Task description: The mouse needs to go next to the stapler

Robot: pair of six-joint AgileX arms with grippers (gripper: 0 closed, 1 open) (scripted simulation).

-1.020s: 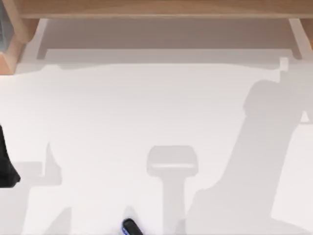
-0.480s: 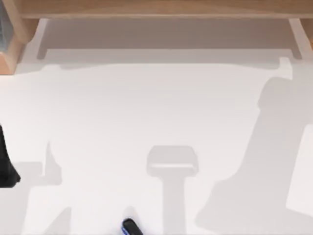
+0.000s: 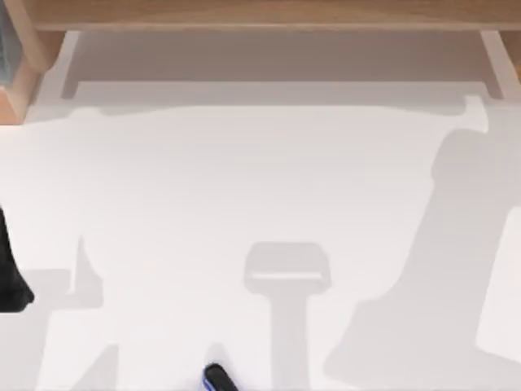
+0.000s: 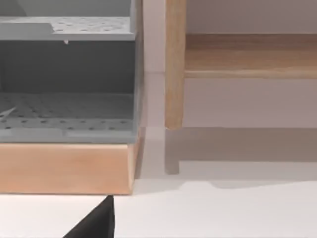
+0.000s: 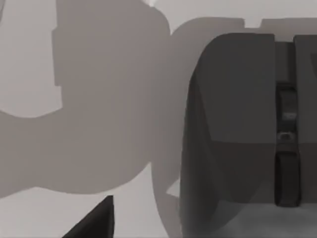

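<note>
Top view, starting at the desk's far left corner: a wooden box (image 3: 15,96) stands there with a grey perforated organiser (image 4: 67,89) on it, which the left wrist view faces from close by. A wooden post (image 4: 174,64) beside the box holds up a wooden shelf (image 3: 269,15) that runs along the whole far edge. At the left edge, about midway down, the dark body of my left arm (image 3: 10,269) reaches onto the desk. A dark wedge of the left gripper (image 4: 96,223) shows low in the left wrist view, above the white top, and I cannot tell whether it is open or closed. At the near edge, somewhat left of centre, lies a small dark object with a blue rim (image 3: 216,379), cut by the frame and too small to name. The desk (image 3: 244,171) is plain white, crossed by soft grey shadows of the arms and the camera mount, the broadest toward the right edge. The mouse (image 5: 237,129) lies on the white surface close under the right wrist camera, in shadow. It is dark grey and matte, with a scroll wheel set in a central groove. Which part of the desk it occupies I cannot tell. A dark wedge of the right gripper (image 5: 96,220) shows apart from the mouse, open or closed I cannot tell.
</note>
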